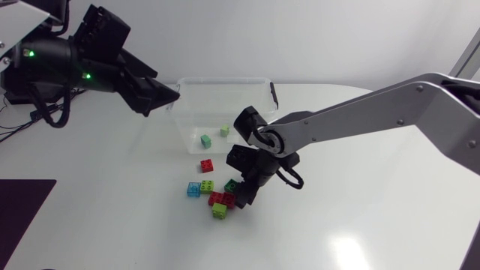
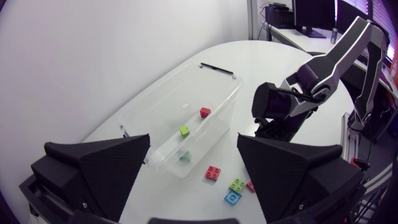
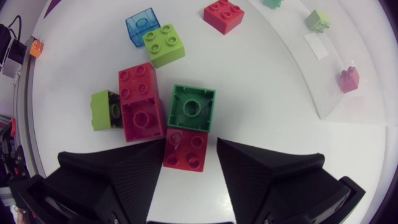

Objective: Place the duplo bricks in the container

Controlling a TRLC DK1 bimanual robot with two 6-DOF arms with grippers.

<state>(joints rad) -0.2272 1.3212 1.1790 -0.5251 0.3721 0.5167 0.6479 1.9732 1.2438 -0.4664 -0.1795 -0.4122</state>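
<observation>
Between right gripper (image 3: 189, 143) fingers: red brick (image 3: 185, 154)

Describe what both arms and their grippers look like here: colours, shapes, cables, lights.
The left arm is black near its end, with two green lights and black cables. The right arm has silver-grey links, black joints and a looped black cable at the wrist. The left gripper and right gripper are matte black, each with two broad wedge-shaped fingers.

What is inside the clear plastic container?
The clear plastic container holds three small bricks: a red brick, a light green brick and a teal brick. Overhead, the red one is hidden, apparently behind the right arm.
</observation>
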